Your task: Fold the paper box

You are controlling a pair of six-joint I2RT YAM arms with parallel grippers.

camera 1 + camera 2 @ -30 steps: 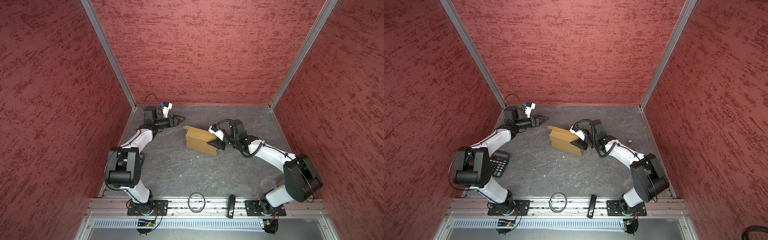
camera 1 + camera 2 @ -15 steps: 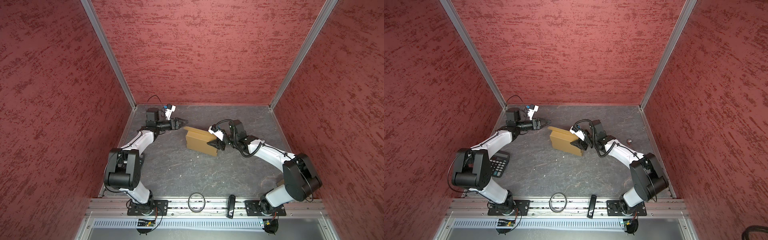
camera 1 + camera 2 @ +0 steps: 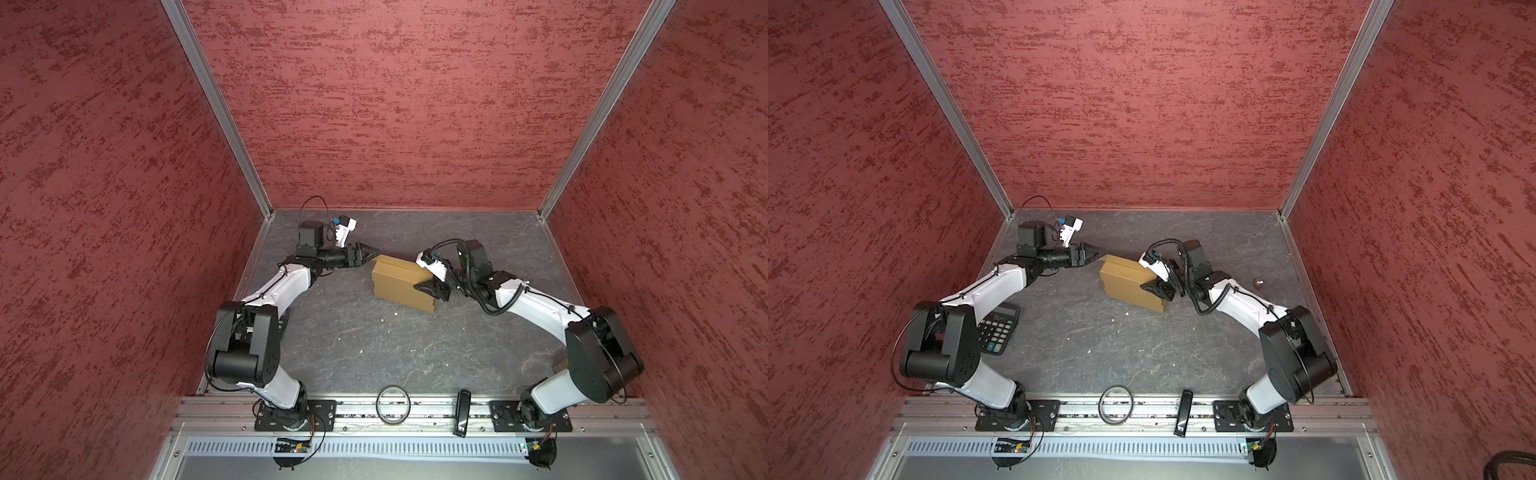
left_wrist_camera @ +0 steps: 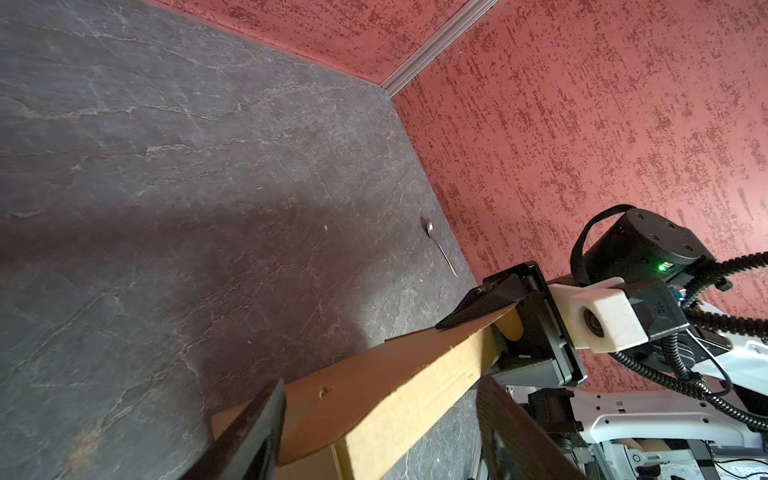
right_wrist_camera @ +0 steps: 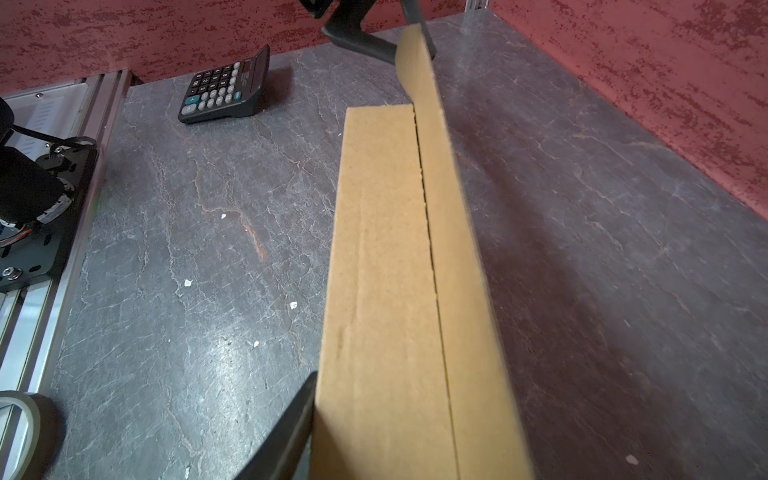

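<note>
We find the paper box (image 3: 399, 284) toward the bench's (image 3: 353, 340) back edge, about mid-width, with an arm at each end.
In both top views the right gripper (image 3: 422, 286) pinches the box's right end, while the left gripper (image 3: 374, 252), jaws spread, meets its far left corner; a calculator (image 3: 998, 328) lies near the left edge. In the left wrist view our left fingers (image 4: 249, 432) straddle that corner, one clear of the cardboard, and a spoon (image 4: 438, 245) lies by the wall. In the right wrist view one right finger (image 5: 286, 428) presses the box's side; the other is hidden.
</note>
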